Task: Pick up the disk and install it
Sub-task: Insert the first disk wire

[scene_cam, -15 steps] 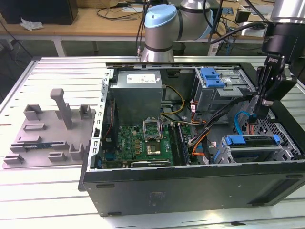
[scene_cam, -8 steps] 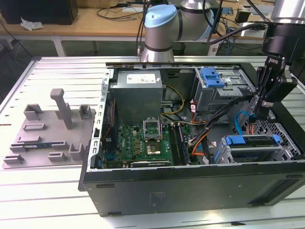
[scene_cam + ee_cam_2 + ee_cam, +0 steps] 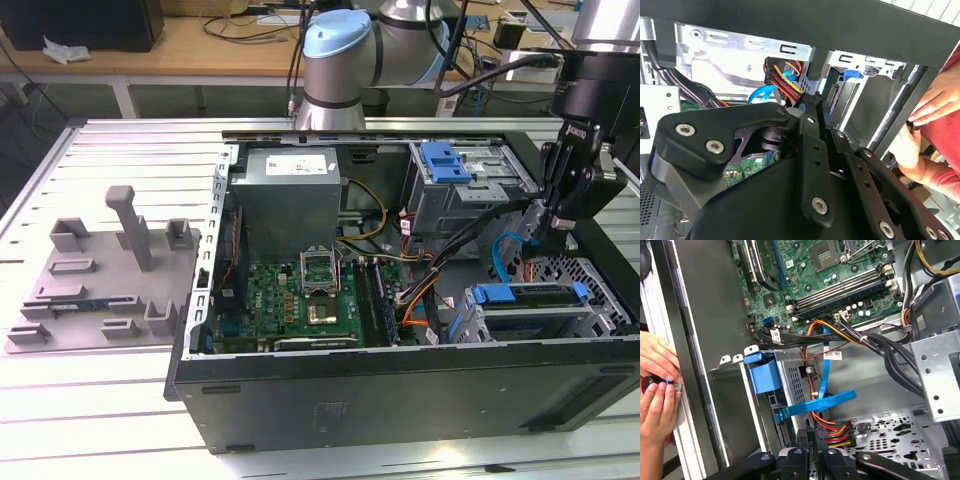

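Disk (image 3: 530,297): seated by its blue rails in the computer case (image 3: 400,400) bay, towards the bench edge on the exterior view's right. Claw (image 3: 548,235): clenched, right by the power cables (image 3: 836,432); whether it grips them is hidden.

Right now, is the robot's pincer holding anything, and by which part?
Cannot tell. The black pincer is right by the red-and-yellow wire bundle; whether it grips them is hidden.

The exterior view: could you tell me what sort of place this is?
Probably a robotics lab: an open computer case lies on a slatted metal table, a grey fixture tray beside it.
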`<state>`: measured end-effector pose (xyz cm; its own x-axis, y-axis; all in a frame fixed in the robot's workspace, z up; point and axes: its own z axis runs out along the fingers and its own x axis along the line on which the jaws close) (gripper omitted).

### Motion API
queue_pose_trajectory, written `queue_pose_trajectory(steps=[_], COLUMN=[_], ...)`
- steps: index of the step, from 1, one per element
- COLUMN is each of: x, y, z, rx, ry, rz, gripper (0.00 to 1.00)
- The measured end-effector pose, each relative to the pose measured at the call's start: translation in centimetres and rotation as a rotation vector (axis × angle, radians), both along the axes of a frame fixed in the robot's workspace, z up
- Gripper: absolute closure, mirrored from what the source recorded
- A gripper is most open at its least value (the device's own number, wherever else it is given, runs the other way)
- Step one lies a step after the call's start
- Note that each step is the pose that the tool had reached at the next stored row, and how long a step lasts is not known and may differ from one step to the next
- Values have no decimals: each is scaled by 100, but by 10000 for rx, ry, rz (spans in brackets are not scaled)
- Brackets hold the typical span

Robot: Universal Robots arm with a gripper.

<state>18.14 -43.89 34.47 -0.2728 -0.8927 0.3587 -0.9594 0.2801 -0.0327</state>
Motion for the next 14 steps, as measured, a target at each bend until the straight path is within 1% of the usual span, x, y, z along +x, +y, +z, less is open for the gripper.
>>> queue_pose_trajectory(steps=[6, 7, 8, 10, 11, 12, 13, 14], x=[-22, -24, -27, -30, -33, -34, -36, -42], y=[-90, -112, -132, -145, -151, -154, -156, -162], z=[37, 42, 46, 47, 48, 47, 48, 51], rx=[82, 108, 154, 233, 352, 429, 475, 545], ry=[-68, -83, -101, -119, -140, -150, -156, -166], rz=[44, 65, 97, 137, 191, 229, 258, 309], gripper=[83, 83, 83, 83, 83, 83, 83, 83])
